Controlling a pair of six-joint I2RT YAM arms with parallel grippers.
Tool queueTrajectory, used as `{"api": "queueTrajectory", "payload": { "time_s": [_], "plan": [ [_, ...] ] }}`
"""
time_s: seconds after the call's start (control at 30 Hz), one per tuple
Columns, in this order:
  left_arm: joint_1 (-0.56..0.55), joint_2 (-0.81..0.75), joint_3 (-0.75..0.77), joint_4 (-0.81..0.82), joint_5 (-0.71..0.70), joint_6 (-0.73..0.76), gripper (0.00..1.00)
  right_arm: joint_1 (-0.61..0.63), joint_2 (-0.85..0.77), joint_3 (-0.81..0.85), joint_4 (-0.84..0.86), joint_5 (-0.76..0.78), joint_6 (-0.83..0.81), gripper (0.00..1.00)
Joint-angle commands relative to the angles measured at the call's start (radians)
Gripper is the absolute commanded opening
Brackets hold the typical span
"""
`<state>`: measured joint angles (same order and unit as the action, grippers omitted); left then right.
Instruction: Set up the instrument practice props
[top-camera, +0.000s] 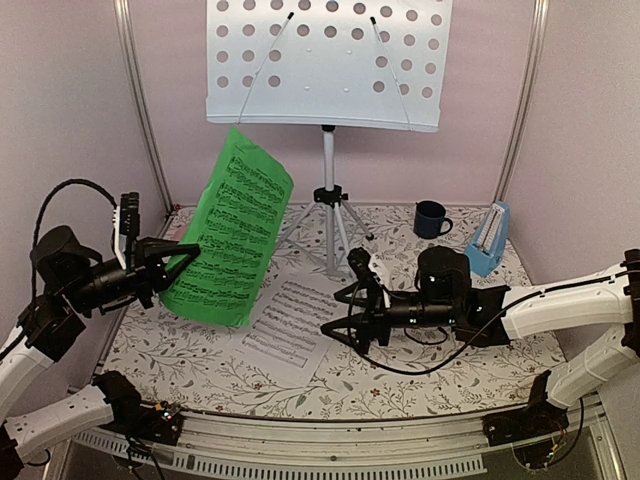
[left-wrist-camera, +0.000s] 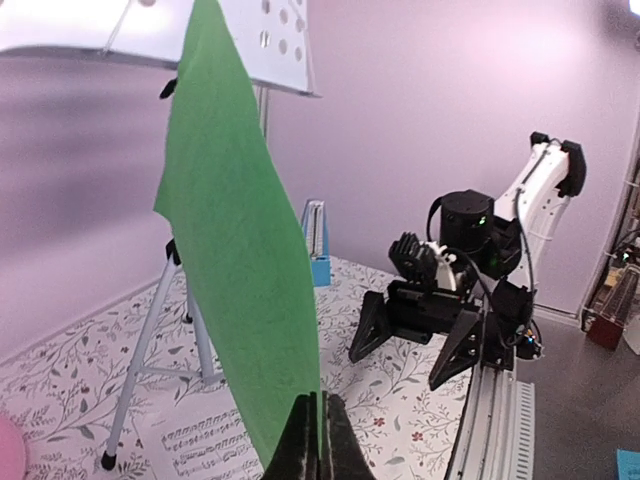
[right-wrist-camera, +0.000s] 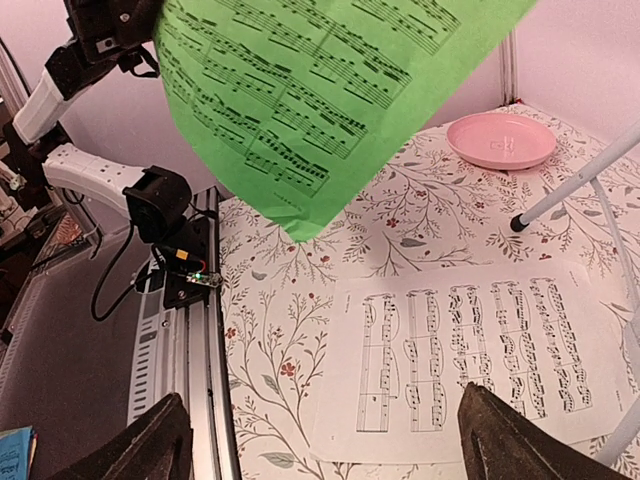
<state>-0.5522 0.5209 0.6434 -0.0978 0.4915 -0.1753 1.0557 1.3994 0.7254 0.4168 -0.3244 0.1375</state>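
Observation:
A green sheet-music page (top-camera: 232, 230) hangs upright above the left of the table, and my left gripper (top-camera: 188, 250) is shut on its left edge. In the left wrist view the page (left-wrist-camera: 240, 250) rises from between the closed fingers (left-wrist-camera: 322, 440). The white sheet-music page (top-camera: 292, 322) lies flat on the flowered cloth. My right gripper (top-camera: 335, 312) hovers open just right of it, with nothing between its fingers (right-wrist-camera: 330, 445). The pale grey perforated music stand (top-camera: 328, 62) stands on its silver tripod (top-camera: 328, 205) at the back. The light-blue metronome (top-camera: 490, 240) sits at the back right.
A dark blue mug (top-camera: 430, 218) stands left of the metronome. A pink plate (right-wrist-camera: 500, 140) lies at the upper right of the cloth in the right wrist view. A tripod leg (right-wrist-camera: 570, 185) crosses near the white page. The metal rail (top-camera: 330, 440) runs along the near edge.

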Motion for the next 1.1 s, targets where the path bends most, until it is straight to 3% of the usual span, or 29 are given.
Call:
{"api": "queueTrajectory", "payload": {
  "time_s": [0.0,0.1,0.27,0.5,0.83,0.93,1.07],
  "plan": [
    [0.003,-0.015,-0.013,0.126,0.122,-0.004,0.00,0.006,-0.028,-0.051,0.205,0.041,0.062,0.96],
    [0.001,0.002,-0.011,0.211,0.213,-0.044,0.00,0.006,-0.022,-0.105,0.388,0.044,0.090,0.99],
    [-0.013,0.026,0.001,0.322,0.280,-0.081,0.00,0.005,0.048,-0.062,0.525,-0.044,0.126,1.00],
    [-0.035,0.076,0.046,0.382,0.360,-0.088,0.00,-0.010,0.153,0.021,0.696,-0.208,0.263,1.00],
    [-0.060,0.113,0.039,0.498,0.380,-0.119,0.00,-0.021,0.259,0.124,0.840,-0.269,0.401,0.94],
    [-0.064,0.121,0.021,0.528,0.356,-0.126,0.00,-0.020,0.265,0.146,0.861,-0.273,0.412,0.85],
    [-0.070,0.129,-0.017,0.592,0.283,-0.165,0.00,-0.020,0.258,0.164,0.864,-0.263,0.420,0.58]
  ]
}}
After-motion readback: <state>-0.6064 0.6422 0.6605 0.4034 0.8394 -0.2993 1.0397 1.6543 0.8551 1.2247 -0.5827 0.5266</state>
